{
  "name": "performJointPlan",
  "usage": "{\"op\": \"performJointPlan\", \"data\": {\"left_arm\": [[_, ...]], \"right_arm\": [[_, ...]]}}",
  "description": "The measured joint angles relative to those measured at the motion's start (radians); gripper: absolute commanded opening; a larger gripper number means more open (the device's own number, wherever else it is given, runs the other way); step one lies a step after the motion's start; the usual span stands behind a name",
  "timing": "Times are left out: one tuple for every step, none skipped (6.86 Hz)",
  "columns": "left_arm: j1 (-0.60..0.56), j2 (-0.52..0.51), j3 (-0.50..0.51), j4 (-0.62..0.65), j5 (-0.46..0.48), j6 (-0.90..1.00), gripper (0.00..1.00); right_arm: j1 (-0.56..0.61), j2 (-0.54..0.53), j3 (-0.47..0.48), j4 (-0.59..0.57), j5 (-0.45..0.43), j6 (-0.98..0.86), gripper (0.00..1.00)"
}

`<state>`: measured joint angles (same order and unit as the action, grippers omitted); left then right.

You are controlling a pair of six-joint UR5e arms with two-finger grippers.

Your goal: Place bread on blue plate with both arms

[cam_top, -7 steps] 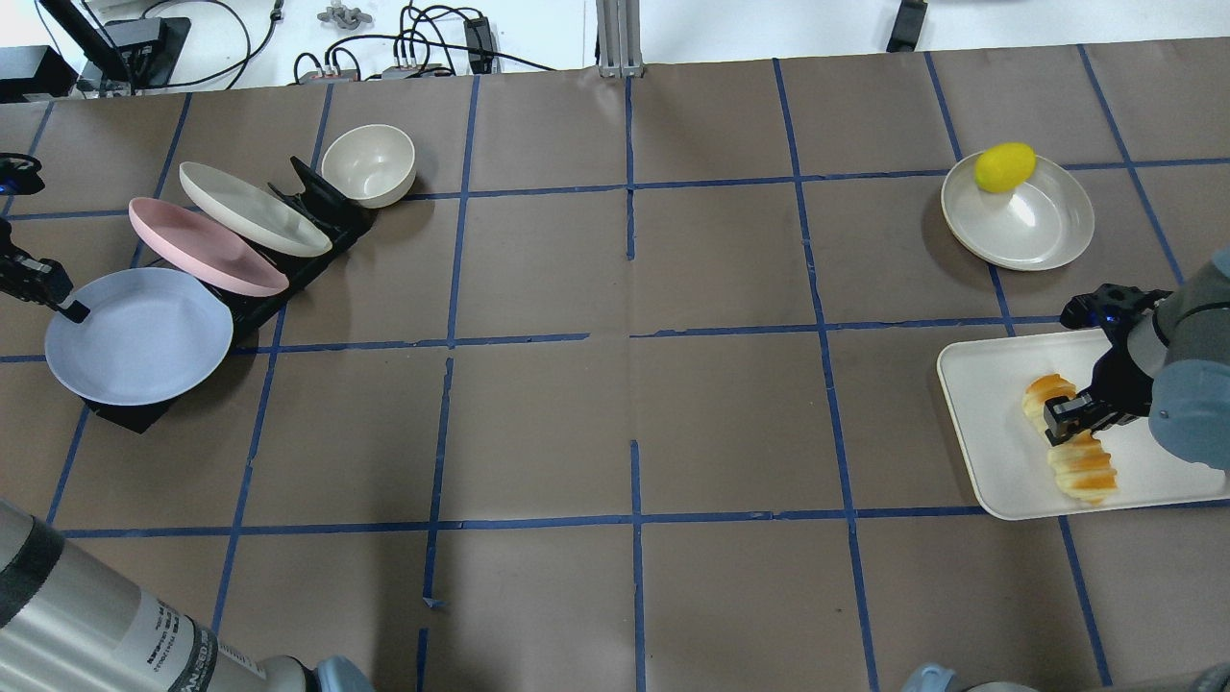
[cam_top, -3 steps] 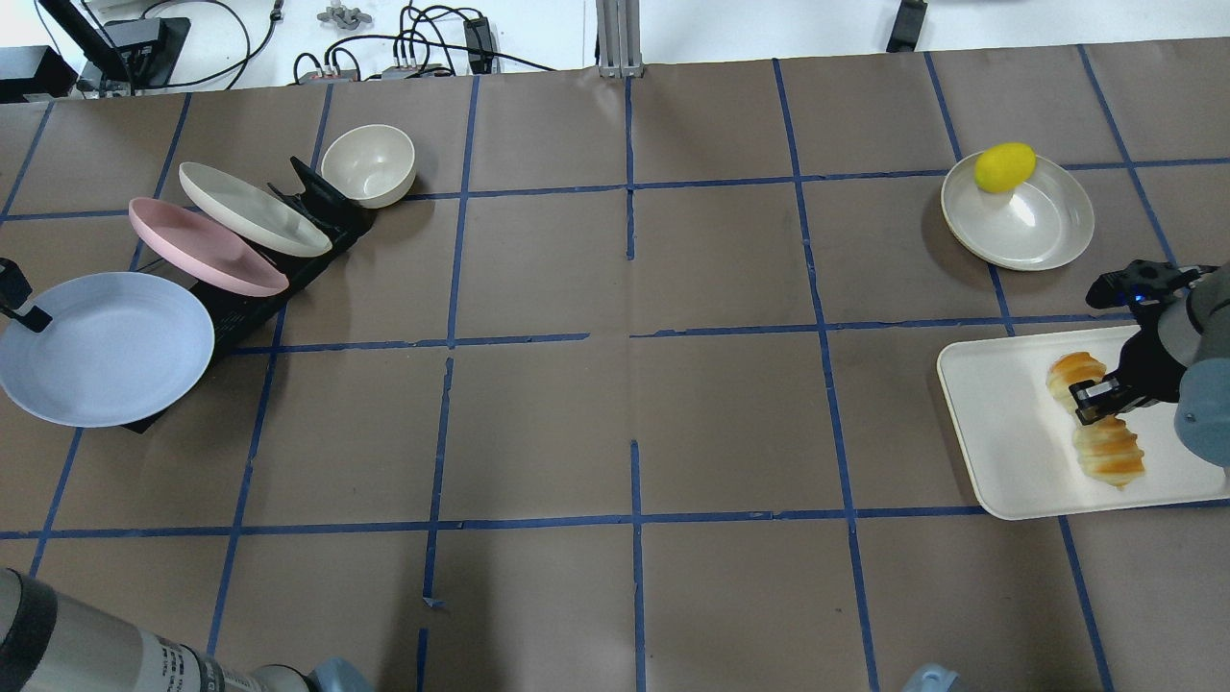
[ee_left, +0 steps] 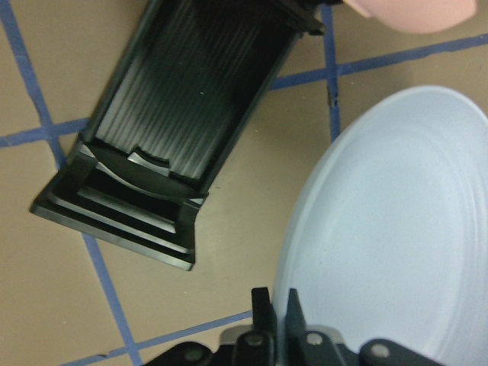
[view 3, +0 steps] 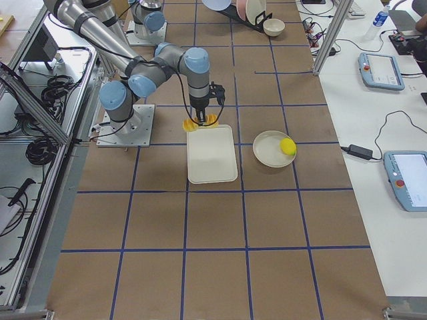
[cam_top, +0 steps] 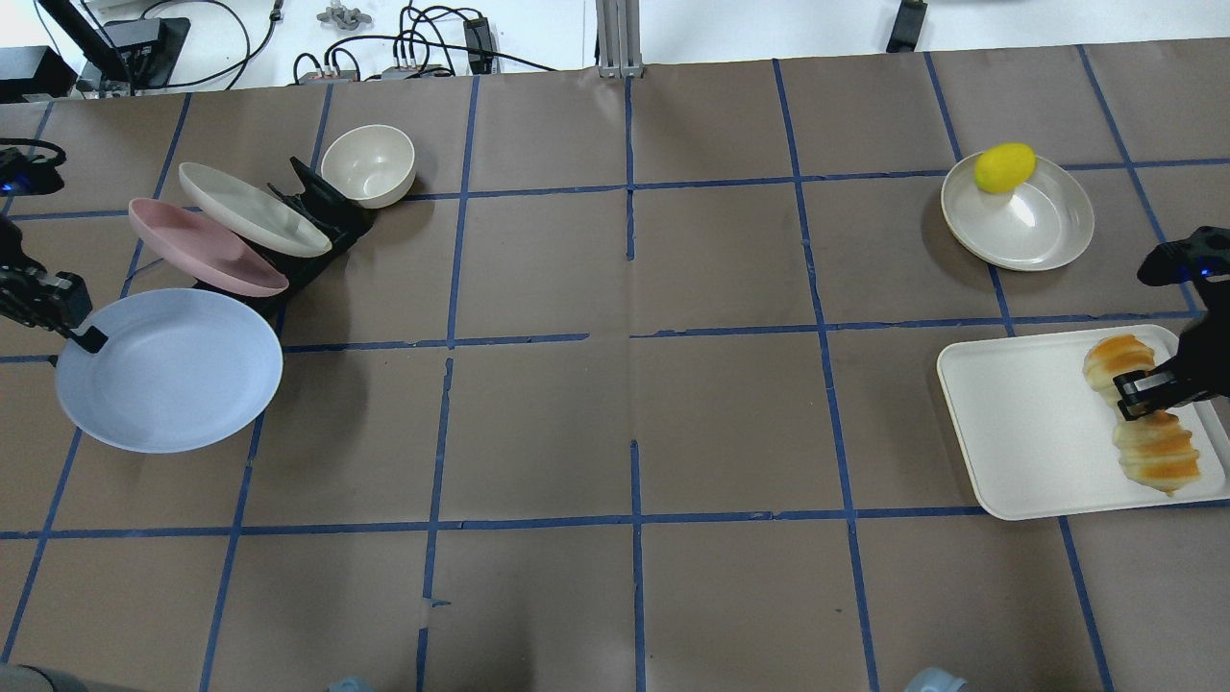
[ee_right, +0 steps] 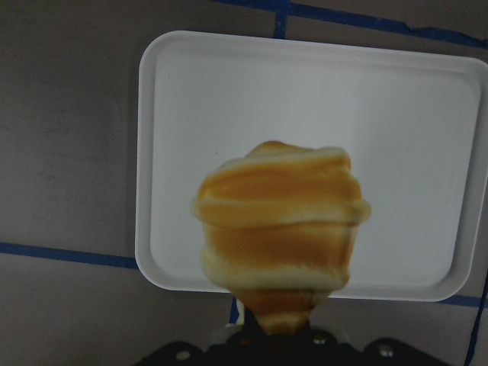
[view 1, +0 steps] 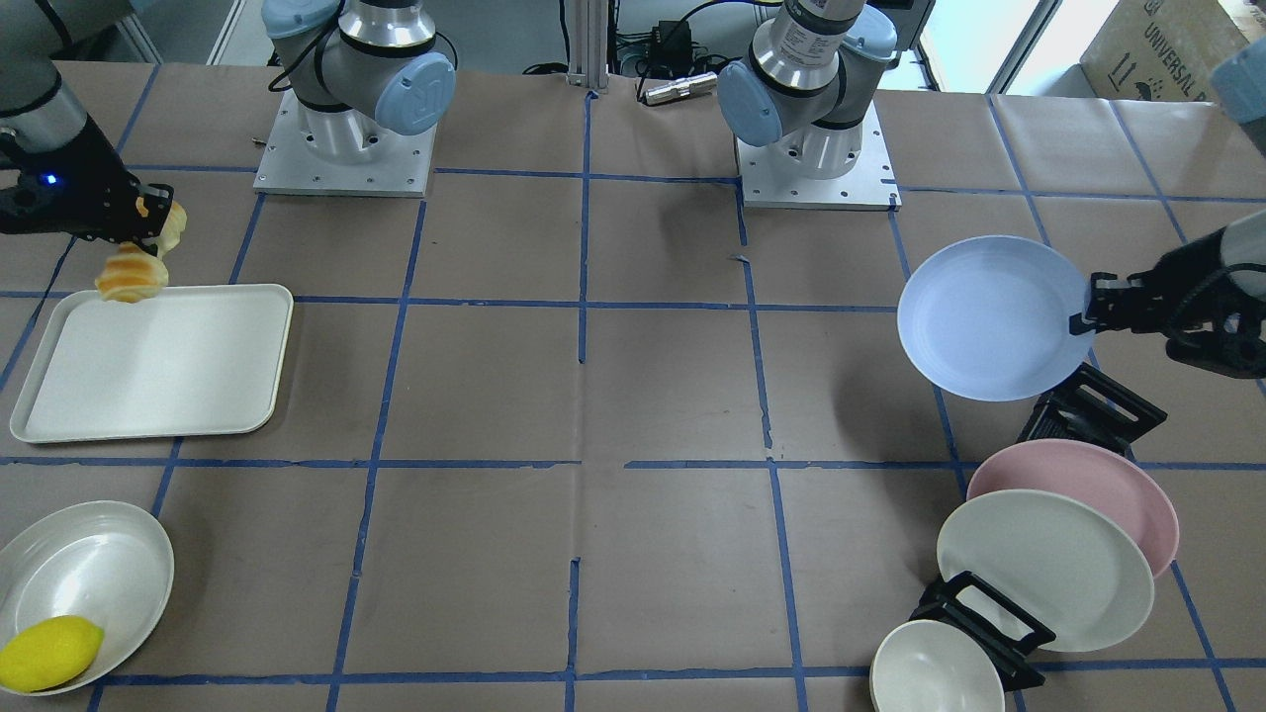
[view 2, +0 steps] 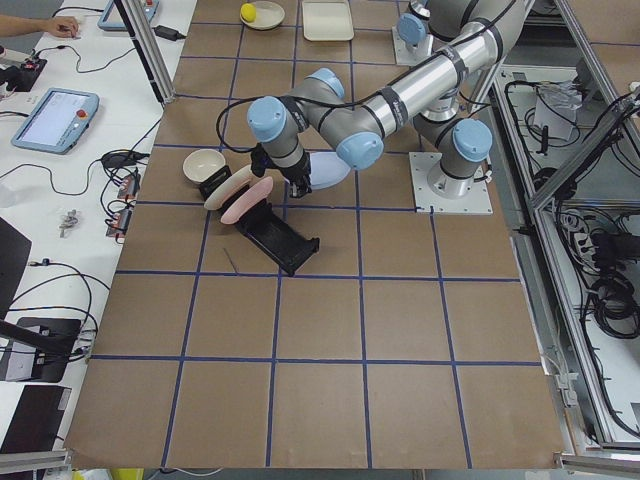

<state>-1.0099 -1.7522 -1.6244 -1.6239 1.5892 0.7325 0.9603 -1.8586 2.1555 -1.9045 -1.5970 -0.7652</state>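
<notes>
The right gripper point(cam_top: 1140, 392) clamps the bread point(cam_top: 1158, 454) above the tray point(cam_top: 1019, 423). The left gripper point(cam_top: 88, 338) pinches the blue plate point(cam_top: 173, 370) by its rim, near the rack point(cam_top: 327, 207) and pink plate point(cam_top: 202, 248).

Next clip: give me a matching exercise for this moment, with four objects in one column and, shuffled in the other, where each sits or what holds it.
Objects
1. striped orange-and-yellow bread loaf
2. round pale blue plate
3. smooth yellow lemon
4. round pink plate

States
A. leaning in the black rack
B. clamped in the right gripper
C. lying in the cream dish
D. pinched at its rim by the left gripper

Pairs: 1-B, 2-D, 3-C, 4-A
</notes>
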Motion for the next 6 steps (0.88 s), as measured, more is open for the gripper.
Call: {"op": "performJointPlan", "data": {"left_arm": [[-0.078,0.032,-0.026,-0.004,-0.014,-0.081,0.12],[-0.163,0.045,-0.039,-0.005,-0.038,-0.167,0.12],[-0.251,0.043,-0.044,-0.002,-0.071,-0.257,0.12],[-0.335,0.031,-0.044,0.016,-0.105,-0.352,0.13],[-0.4,0.014,-0.043,0.053,-0.128,-0.419,0.13],[-0.448,-0.015,-0.039,0.098,-0.138,-0.454,0.14]], "right_arm": [[0.001,-0.061,-0.068,0.137,0.023,0.003,0.11],[0.005,-0.093,-0.159,0.274,0.058,0.024,0.12],[0.015,-0.099,-0.247,0.372,0.082,0.065,0.13],[0.042,-0.09,-0.32,0.417,0.093,0.124,0.14],[0.089,-0.076,-0.381,0.442,0.096,0.206,0.14],[0.157,-0.058,-0.44,0.471,0.096,0.311,0.14]]}}
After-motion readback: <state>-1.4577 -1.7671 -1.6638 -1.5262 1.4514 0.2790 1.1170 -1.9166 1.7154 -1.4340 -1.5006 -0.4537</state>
